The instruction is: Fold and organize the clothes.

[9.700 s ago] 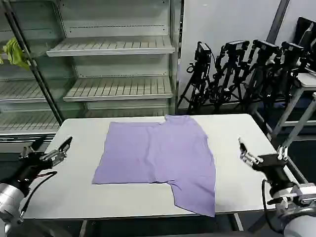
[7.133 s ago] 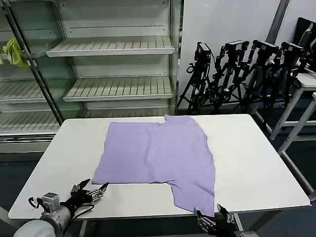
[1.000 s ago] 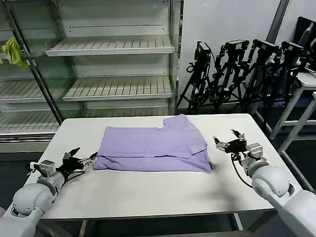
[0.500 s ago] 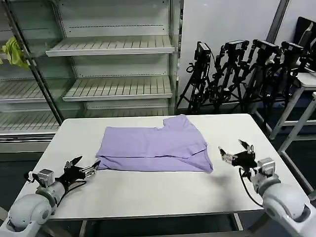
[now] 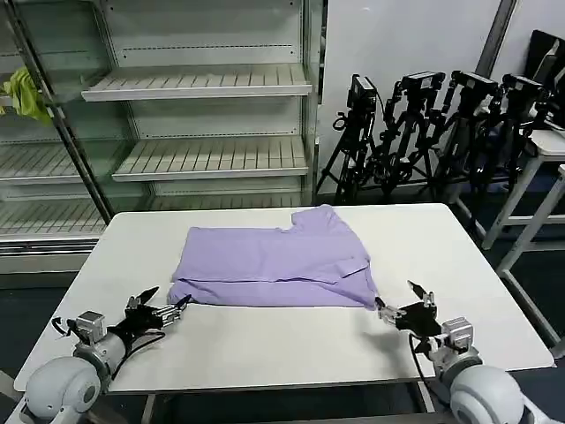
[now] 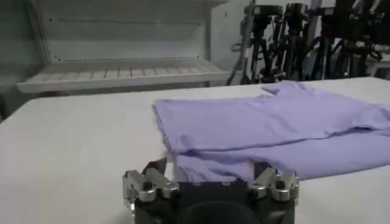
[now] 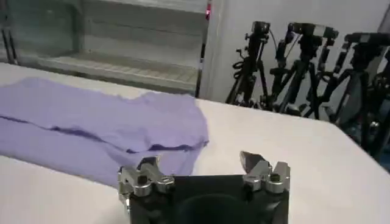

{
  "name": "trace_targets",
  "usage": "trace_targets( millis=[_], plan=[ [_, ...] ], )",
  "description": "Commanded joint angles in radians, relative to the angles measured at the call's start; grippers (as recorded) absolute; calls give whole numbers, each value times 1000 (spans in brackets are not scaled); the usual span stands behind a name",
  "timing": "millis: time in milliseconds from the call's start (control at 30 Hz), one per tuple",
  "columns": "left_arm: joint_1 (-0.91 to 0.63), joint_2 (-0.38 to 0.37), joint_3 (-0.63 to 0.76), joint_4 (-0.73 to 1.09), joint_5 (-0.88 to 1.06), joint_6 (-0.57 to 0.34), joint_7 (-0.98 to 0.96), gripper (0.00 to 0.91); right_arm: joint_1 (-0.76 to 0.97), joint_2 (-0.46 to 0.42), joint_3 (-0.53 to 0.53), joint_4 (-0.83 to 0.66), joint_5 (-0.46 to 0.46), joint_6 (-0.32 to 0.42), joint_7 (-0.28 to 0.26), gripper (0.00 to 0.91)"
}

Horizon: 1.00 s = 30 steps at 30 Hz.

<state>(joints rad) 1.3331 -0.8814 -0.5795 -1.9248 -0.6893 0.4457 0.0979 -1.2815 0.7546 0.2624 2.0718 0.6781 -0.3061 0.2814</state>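
Note:
The clothes, one lavender T-shirt [image 5: 274,263], lie folded in half across the middle of the white table [image 5: 265,353], with a sleeve poking out at the far side. My left gripper [image 5: 168,306] is open, low over the table at the shirt's near left corner. In the left wrist view the shirt [image 6: 268,125] has its near edge lying between the spread fingers of that gripper [image 6: 207,175]. My right gripper [image 5: 397,306] is open at the near right corner. In the right wrist view the shirt [image 7: 103,125] ends just ahead of one finger of this gripper [image 7: 198,164].
A metal shelving rack [image 5: 203,84] stands behind the table, with a yellow-green cloth [image 5: 26,95] hanging on its left side. Black camera tripods [image 5: 441,124] cluster at the back right. Bare tabletop runs along the near edge and on both sides of the shirt.
The shirt's near half has been folded up over the far half since the oldest frames. Within the last second the open right gripper came in to the near right corner of the folded shirt.

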Motion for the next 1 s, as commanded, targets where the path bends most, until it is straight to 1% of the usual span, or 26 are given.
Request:
trace_targets(
  millis=[33,133,300,467,500,533,567,600,633,667,700,733,767,800,833,867,900,933,1000],
  plan=[
    [7,-10,1,-2,1,3,2,907,4,58,-51,-14,-30,2,-1,746],
    [-4,-14,7,10,3,1,6,907,28,79,-71,-42,-39,5,-2,675],
    [-29,-19,22,31,8,0,11,907,61,112,-93,-91,-50,10,-3,675],
    [-51,-23,34,51,14,-5,15,907,77,126,-101,-123,-55,14,-5,675],
    [-53,-26,37,55,16,-6,16,907,80,130,-102,-130,-55,14,-4,645],
    [-54,-27,38,58,18,-6,18,907,81,131,-103,-133,-55,14,-5,564],
    [-54,-28,40,60,21,-8,18,907,83,133,-105,-137,-56,14,-5,524],
    [-54,-29,42,62,23,-10,21,816,86,137,-108,-146,-60,17,-7,423],
    [-54,-30,43,64,24,-10,21,776,87,139,-110,-149,-61,17,-8,383],
    [-55,-30,43,65,25,-10,22,635,88,140,-111,-152,-61,18,-9,343],
    [-56,-30,44,68,25,-11,23,574,89,141,-112,-157,-62,19,-12,292],
    [-57,-30,45,70,26,-12,24,494,90,144,-114,-161,-64,21,-13,242],
    [-57,-30,45,72,26,-12,24,453,92,145,-115,-165,-64,22,-14,202],
    [-57,-30,46,72,27,-13,25,383,92,147,-115,-168,-64,22,-16,141],
    [-56,-30,45,73,28,-13,26,333,92,147,-115,-169,-65,22,-17,111],
    [-54,-30,45,74,29,-16,27,252,92,148,-117,-171,-65,23,-19,81],
    [-53,-29,44,74,29,-16,31,202,92,148,-117,-172,-66,24,-19,60],
    [-53,-29,44,74,29,-16,31,101,92,148,-117,-173,-66,24,-20,30],
    [-51,-27,43,75,30,-17,33,71,92,147,-117,-173,-66,25,-21,0]
  ],
)
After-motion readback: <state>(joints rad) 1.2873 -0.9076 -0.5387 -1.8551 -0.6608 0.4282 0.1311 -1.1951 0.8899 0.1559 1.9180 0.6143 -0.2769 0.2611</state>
